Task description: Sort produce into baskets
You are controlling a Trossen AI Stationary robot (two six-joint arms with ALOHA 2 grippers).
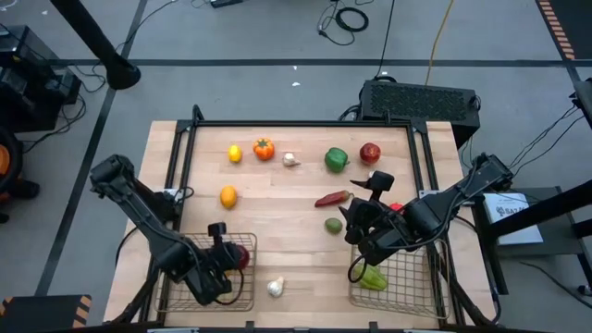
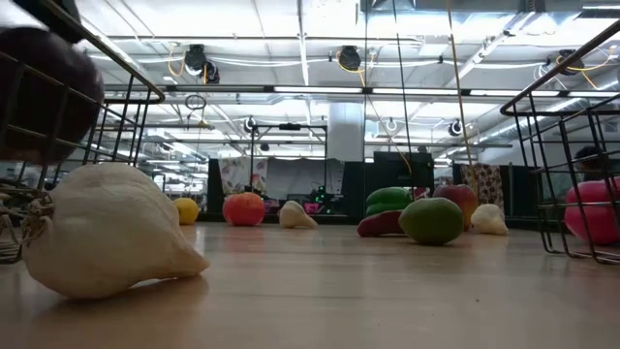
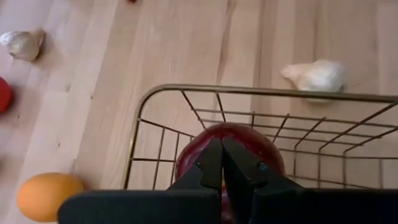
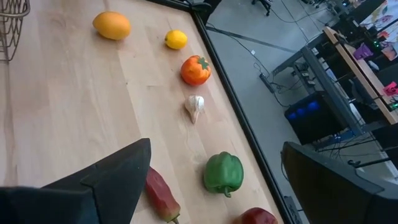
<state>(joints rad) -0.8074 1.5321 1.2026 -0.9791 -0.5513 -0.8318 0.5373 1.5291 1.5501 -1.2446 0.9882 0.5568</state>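
Observation:
My left gripper (image 3: 221, 147) is shut and holds a red apple (image 3: 229, 144) above the floor of the left wire basket (image 3: 163, 91); it also shows in the high view (image 1: 231, 255). My right gripper (image 4: 216, 144) is open wide and empty above the table, near the red chili (image 4: 161, 194) and beside the right basket (image 1: 407, 277), which holds a green pepper (image 1: 373, 277). A lemon (image 1: 235, 154), an orange fruit (image 1: 264, 148), a garlic bulb (image 1: 290, 159), a green pepper (image 1: 336, 159) and a red apple (image 1: 370, 153) lie along the far side. My left gripper has its shut fingertips (image 3: 211, 155) at the top of the red apple (image 3: 249, 138), coming from above. They hold it. The apple hangs clear of the basket's floor.
An orange-yellow fruit (image 1: 228, 195) lies left of centre, a green fruit (image 1: 333, 225) by my right gripper, and a garlic bulb (image 1: 275, 288) between the baskets near the front edge. A dark frame (image 1: 305, 123) rims the table. Bare wood lies in the middle.

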